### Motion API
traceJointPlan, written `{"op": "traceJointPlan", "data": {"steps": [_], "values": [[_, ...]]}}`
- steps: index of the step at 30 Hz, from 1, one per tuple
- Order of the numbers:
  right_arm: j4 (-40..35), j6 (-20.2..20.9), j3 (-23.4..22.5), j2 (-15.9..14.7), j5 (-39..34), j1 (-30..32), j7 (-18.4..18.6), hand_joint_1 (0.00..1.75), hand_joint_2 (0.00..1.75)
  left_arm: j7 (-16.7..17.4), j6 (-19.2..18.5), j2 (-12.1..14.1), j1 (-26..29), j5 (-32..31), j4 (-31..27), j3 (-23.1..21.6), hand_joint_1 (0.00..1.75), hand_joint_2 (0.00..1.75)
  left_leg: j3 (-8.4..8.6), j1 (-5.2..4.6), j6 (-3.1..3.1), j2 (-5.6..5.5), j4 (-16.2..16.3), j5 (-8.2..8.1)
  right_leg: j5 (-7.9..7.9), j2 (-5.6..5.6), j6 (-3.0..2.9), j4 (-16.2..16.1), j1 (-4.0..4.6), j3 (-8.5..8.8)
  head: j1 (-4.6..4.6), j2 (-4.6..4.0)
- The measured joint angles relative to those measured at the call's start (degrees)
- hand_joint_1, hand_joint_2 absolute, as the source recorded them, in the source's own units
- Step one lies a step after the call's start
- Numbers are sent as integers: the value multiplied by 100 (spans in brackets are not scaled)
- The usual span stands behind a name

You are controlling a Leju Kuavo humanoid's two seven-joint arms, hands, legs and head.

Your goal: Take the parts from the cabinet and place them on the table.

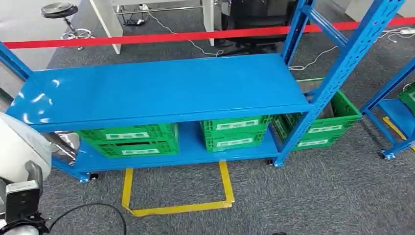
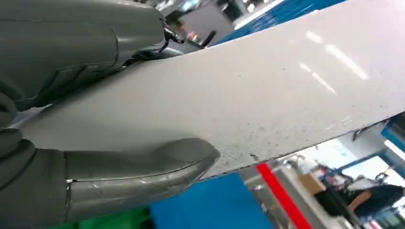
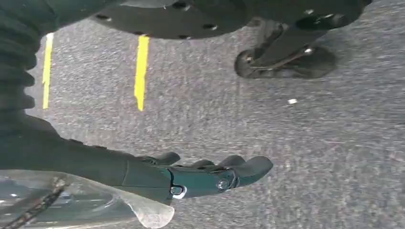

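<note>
I'm facing the blue cabinet (image 1: 161,90); green crates (image 1: 128,139) sit on its lower shelf, yellow floor tape (image 1: 177,208) in front. My left robot hand (image 2: 71,138) grips a big pale flat part (image 2: 267,90), I think a panel. Right robot hand (image 3: 210,174) hangs over carpet, fingers loose, holding nothing.

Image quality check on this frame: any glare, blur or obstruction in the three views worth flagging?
Head view: sharp overall, with white light glare on the left end of the blue shelf top. Left wrist view: the left hand grips a white panel that blocks most of the frame and carries streaks of reflected light; the background is soft. Right wrist view: the carpet looks motion-smeared; the right hand is dark, fingers apart.
</note>
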Motion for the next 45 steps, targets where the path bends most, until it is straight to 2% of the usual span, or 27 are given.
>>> {"op": "traceJointPlan", "data": {"steps": [2,4,5,6,9,10,11,13,14,15,17,19,21,22,25,26,28,29,30,32,34,36,39,40,42,44,45], "values": [[0,358,-24,-111,24,23,54,0,175,-223,-995,-174,218,596,41,-15,175,175,337,10,13,0,-306,372,84,5,32,47,-3,-155,-9,0],[0,662,-37,-232,42,79,112,0,175,-344,-1310,-323,362,623,118,-119,175,175,993,20,63,0,-1317,701,143,0,86,105,-5,-264,-4,0],[0,756,-50,-286,59,93,150,0,175,-357,-1310,-375,385,588,177,-238,175,175,1249,1,93,-4,-1738,523,174,-9,127,119,23,-312,2,0],[0,806,-59,-306,70,91,190,0,175,-357,-1292,-435,404,574,204,-328,175,175,1287,-11,116,-15,-1887,509,229,-12,158,126,25,-340,9,0],[0,973,-76,-365,94,102,319,0,175,-276,-1205,-465,415,511,345,-583,175,175,1157,-45,236,-6,-1876,595,396,-8,303,76,2,-383,4,0],[2,1020,-76,-381,107,103,324,0,175,-272,-1187,-461,411,498,372,-639,175,175,1105,-8,314,34,-1912,674,288,5,328,133,-18,-418,-2,0],[2,1068,-76,-396,125,102,321,0,175,-261,-1163,-454,411,485,387,-671,175,175,1029,-20,379,41,-1911,734,-23,13,328,306,-15,-536,20,0],[2,1142,-81,-400,101,108,271,0,175,-245,-1128,-454,427,485,411,-761,175,175,887,-38,421,44,-1909,854,-714,28,339,1061,-14,-727,31,0],[2,1185,-94,-411,44,102,232,0,175,-233,-1124,-450,440,485,422,-789,175,175,804,-56,426,45,-1903,926,-929,28,352,1494,-13,-810,28,0],[2,1216,-120,-411,0,98,157,0,175,-217,-1117,-446,462,485,424,-798,175,175,714,-71,429,46,-1892,994,-953,28,354,1790,-13,-836,28,0],[0,1150,-179,-411,-15,105,-81,0,175,-208,-1100,-446,528,496,424,-807,175,175,517,-99,419,50,-1852,1114,-518,27,335,1752,-12,-573,28,0],[0,1113,-196,-411,-2,93,-147,0,175,-172,-1107,-446,599,537,415,-804,175,175,351,-111,395,47,-1783,1200,-221,29,271,969,-4,63,26,0],[0,1111,-219,-411,33,68,-127,0,175,-152,-1133,-448,649,544,396,-807,175,175,262,-145,349,40,-1679,1263,-524,30,236,-151,29,851,26,0],[0,1111,-219,-411,37,64,-116,0,175,-149,-1133,-450,660,546,391,-804,175,175,238,-142,314,45,-1675,1325,-601,30,216,-232,39,796,18,0],[15,1109,-221,-391,44,104,-96,0,175,-136,-1133,-450,706,550,391,-807,175,175,189,-121,219,25,-1667,1411,-474,-5,102,-227,9,677,33,0],[17,1094,-223,-389,50,93,-81,0,175,-134,-1131,-450,740,548,391,-804,175,175,154,-110,170,12,-1577,1145,-416,-16,56,-222,9,613,17,0],[17,1074,-230,-389,49,101,-18,0,175,-125,-1131,-450,752,544,391,-804,175,175,30,-64,97,12,-880,328,-278,-29,10,-210,11,458,-7,0],[18,1149,-236,-389,35,92,44,0,175,-127,-1139,-450,751,544,391,-804,175,175,-27,-47,74,12,-457,89,-222,-30,15,-191,15,379,-7,0],[17,1241,-245,-389,7,90,103,0,175,-127,-1159,-450,752,553,391,-804,175,175,-45,-32,53,12,-122,12,-168,-33,23,-159,15,335,-9,0],[17,1436,-301,-389,-83,92,155,0,175,-130,-1202,-450,750,557,391,-804,175,175,125,-3,31,12,-27,351,-77,-51,43,-59,12,132,-7,0],[17,1573,-354,-389,-125,100,94,0,175,-143,-1209,-450,751,559,389,-804,175,175,738,9,53,12,-885,717,-31,-49,77,62,3,-48,-11,0],[17,1640,-407,-387,-186,97,24,0,175,-165,-1229,-450,752,570,365,-804,175,175,1215,-15,117,3,-1704,547,18,-39,142,156,28,-154,-9,0],[17,1684,-492,-387,-223,95,-17,0,175,-202,-1238,-452,754,553,321,-804,175,175,1160,-37,182,0,-1785,528,174,-44,240,141,16,-246,0,0],[24,1693,-514,-389,-225,111,-17,0,175,-208,-1238,-456,762,553,319,-804,175,175,1073,-12,266,10,-1831,612,210,-37,289,141,35,-283,2,0],[26,1695,-551,-387,-234,117,-24,0,175,-211,-1240,-465,763,553,306,-804,175,175,921,4,387,43,-1842,742,-360,14,313,470,8,-436,42,0],[26,1695,-566,-389,-240,115,-26,0,175,-211,-1242,-472,767,553,306,-804,175,175,776,-23,402,52,-1836,871,-974,20,339,1231,2,-601,52,0],[26,1697,-577,-389,-240,114,-26,0,175,-213,-1242,-470,766,553,306,-804,175,175,671,-39,403,54,-1825,951,-1111,21,345,1647,2,-662,63,0]]}}
